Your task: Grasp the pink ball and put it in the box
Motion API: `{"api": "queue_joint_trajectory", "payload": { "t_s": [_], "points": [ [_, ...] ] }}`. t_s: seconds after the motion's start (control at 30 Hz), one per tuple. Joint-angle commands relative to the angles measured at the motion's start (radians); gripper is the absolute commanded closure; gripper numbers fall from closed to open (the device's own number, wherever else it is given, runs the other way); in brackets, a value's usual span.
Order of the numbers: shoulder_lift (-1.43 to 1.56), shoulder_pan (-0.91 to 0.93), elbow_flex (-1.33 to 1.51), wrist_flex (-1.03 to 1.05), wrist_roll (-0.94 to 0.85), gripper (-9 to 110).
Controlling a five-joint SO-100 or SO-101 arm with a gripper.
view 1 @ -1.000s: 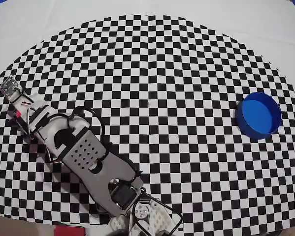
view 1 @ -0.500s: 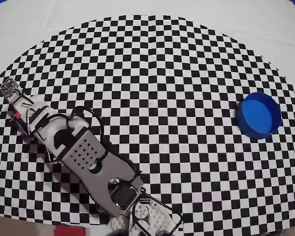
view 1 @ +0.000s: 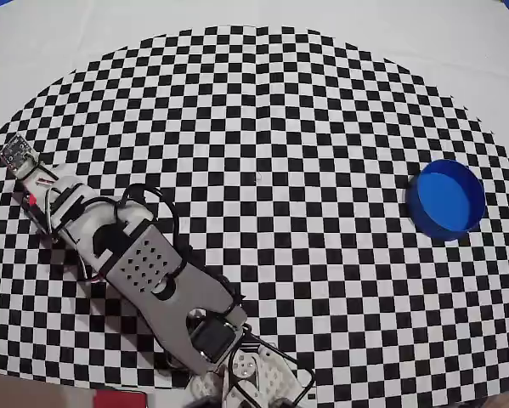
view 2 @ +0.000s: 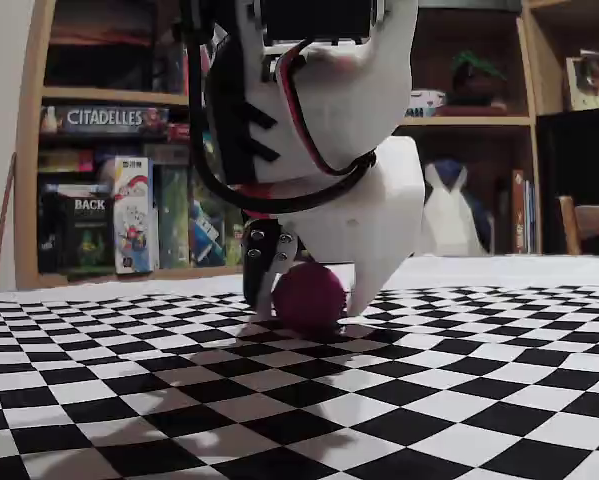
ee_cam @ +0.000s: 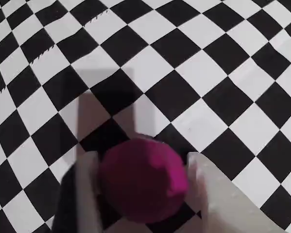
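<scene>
Checkered mat [view 1: 262,127]: b/w squares, rounded far edge, covers most of tabletop in overhead view; white cloth around it.

Arm [view 1: 144,263]: white/grey, lies diagonally over lower-left of mat in overhead view, base at bottom edge, wrist toward left edge.

Shelves [view 2: 109,180]: background of fixed view, board-game boxes stacked.

Box [view 1: 446,199]: round, blue, shallow, upright at right side of mat in overhead view, well apart from arm. Interior looks empty.

Gripper [view 2: 308,303]: lowered to mat, fingers either side of the pink ball. Part open, about ball-width; wrist view shows a finger on each flank of ball. Firm contact w/ ball: cannot tell.

Pink ball [ee_cam: 143,180]: magenta sphere, resting on mat between the fingers at left of mat, far from box. Hidden under arm in overhead view.
</scene>
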Motion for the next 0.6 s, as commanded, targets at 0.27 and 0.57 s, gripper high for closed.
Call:
{"api": "queue_joint_trajectory", "payload": {
  "t_s": [0.27, 0.57],
  "points": [
    [0.012, -0.011, -0.035, 0.009, 0.003, 101],
    [0.067, -0.005, -0.025, 0.038, 0.003, 101]
  ]
}}
